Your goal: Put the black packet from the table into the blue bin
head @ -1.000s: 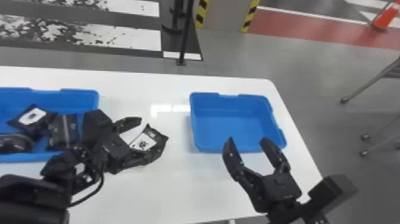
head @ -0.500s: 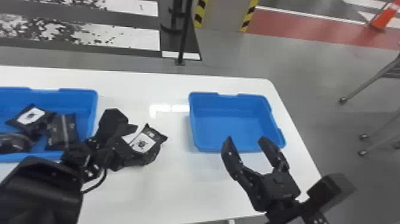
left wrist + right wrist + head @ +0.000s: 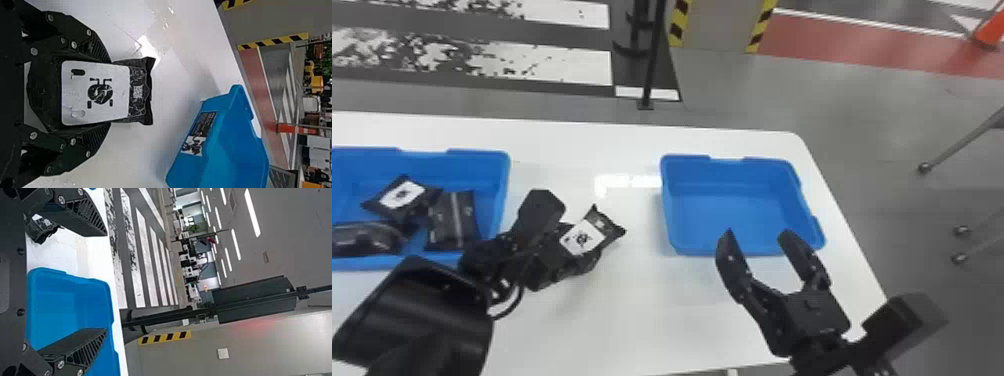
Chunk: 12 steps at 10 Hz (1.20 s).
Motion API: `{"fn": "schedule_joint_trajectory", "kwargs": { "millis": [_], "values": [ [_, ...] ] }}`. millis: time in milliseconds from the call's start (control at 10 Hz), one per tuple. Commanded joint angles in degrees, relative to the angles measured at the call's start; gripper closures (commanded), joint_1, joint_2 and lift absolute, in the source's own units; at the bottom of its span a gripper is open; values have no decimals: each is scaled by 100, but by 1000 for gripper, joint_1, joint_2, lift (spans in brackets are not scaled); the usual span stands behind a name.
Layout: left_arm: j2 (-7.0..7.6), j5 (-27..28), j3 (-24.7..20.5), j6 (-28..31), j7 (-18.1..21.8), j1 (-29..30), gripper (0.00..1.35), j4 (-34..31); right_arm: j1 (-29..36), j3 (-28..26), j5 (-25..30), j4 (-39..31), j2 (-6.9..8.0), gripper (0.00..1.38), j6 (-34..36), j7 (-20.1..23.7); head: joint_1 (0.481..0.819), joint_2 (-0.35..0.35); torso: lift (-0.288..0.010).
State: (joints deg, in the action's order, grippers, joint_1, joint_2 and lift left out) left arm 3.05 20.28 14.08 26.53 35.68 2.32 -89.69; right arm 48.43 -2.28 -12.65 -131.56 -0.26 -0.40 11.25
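The left claw [image 3: 105, 93] had the black packet [image 3: 583, 238] pinched over the white table [image 3: 632, 325]. One end jutted free — a low approach, I thought, might catch it on the blue bin [image 3: 732, 205] and twist it loose. Open tabletop lay between; the right claw [image 3: 757, 232], spread, crowded the near rim.

The packet [image 3: 583, 237] is coloured black with a white label, the empty-toned bin [image 3: 732, 210] plain blue, the table [image 3: 632, 320] white, and the posts [image 3: 679, 24] are striped in yellow and black.
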Motion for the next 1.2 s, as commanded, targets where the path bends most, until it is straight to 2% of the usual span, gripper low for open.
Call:
{"fn": "schedule_joint_trajectory", "kwargs": {
  "millis": [0,200,300,400,500,700,800,1000,1100],
  "values": [
    [29,29,32,-347,1,-50,1227,4,8,0,-15,15,0,154,12,0,695,-210,-110],
    [108,-51,237,-558,45,-134,1210,4,8,0,-15,15,0,154,-2,0,695,-222,-110],
    [108,-142,203,-628,71,-134,1210,-10,-6,11,-15,29,0,154,12,0,695,-236,-110],
    [126,-211,134,-740,133,-148,1210,-122,8,11,-15,29,0,154,-2,0,695,-240,-110],
    [214,-405,112,-614,141,-106,1210,-460,8,11,-26,15,0,154,12,0,695,-242,-110],
    [328,-485,-483,-403,159,-22,1210,-1050,22,11,-15,15,0,154,12,0,695,-222,-110],
    [355,-371,-905,-347,159,-7,1210,-1107,22,11,-15,15,0,154,12,0,695,-202,-110],
    [328,166,-1842,-375,150,21,1210,-1107,22,11,-26,15,0,154,12,0,695,-79,-110],
    [328,360,-2162,-375,133,77,1210,-1107,22,11,-26,15,0,154,12,0,695,-7,-110]
  ]
}}
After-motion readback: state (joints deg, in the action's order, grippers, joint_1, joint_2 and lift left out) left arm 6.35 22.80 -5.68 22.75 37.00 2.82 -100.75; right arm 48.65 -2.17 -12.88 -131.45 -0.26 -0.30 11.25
